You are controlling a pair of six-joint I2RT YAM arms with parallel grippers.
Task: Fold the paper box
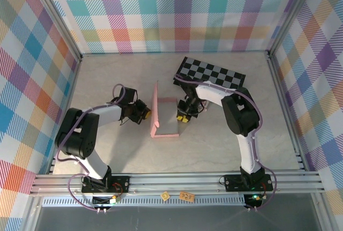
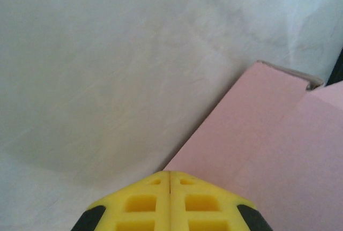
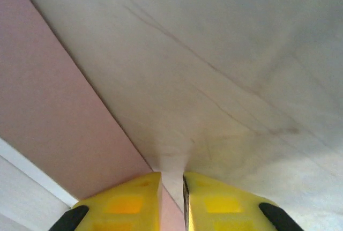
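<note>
The dusty-pink paper box (image 1: 167,123) lies in the middle of the table as an open, shallow tray, with one long flap standing upright along its left side. My left gripper (image 1: 144,114) is shut and empty, its tips against the outer face of that upright flap. In the left wrist view the yellow fingertips (image 2: 155,188) meet with no gap, right beside the pink cardboard (image 2: 278,134). My right gripper (image 1: 183,116) sits at the tray's right edge. There its jaws stand a narrow slit apart, and the pink box's (image 3: 48,107) edge runs into the slit between them (image 3: 172,180).
A black-and-grey checkered board (image 1: 211,73) lies at the back right, just behind the right arm. Two small tan tags (image 1: 186,195) sit on the front rail. Plaid walls enclose the pale marbled table (image 1: 107,81) on three sides.
</note>
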